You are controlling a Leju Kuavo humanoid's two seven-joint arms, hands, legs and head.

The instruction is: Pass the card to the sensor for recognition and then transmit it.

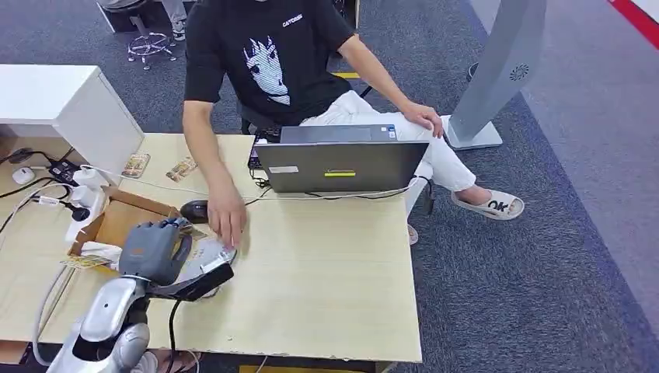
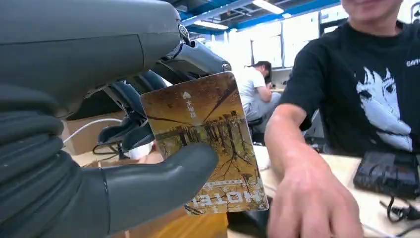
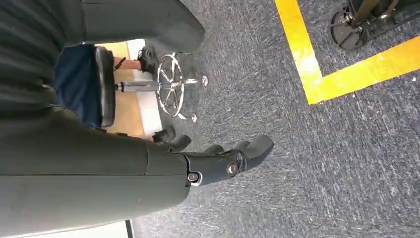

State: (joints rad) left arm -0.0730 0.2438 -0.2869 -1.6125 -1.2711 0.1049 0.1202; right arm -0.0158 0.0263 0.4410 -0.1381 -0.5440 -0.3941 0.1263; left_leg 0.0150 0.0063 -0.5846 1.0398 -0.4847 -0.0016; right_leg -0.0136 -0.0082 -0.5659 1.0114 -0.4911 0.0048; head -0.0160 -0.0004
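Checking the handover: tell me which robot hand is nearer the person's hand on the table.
Left. The left hand, holding the card, is just beside the person's hand above the table. The right hand hangs over carpet floor, away from the table.

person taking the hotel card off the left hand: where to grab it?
Take the hotel card by its free edge on the person's side, away from the left hand. The thumb pins the near face and fingers back it, so pinch both faces there and slide away from the palm.
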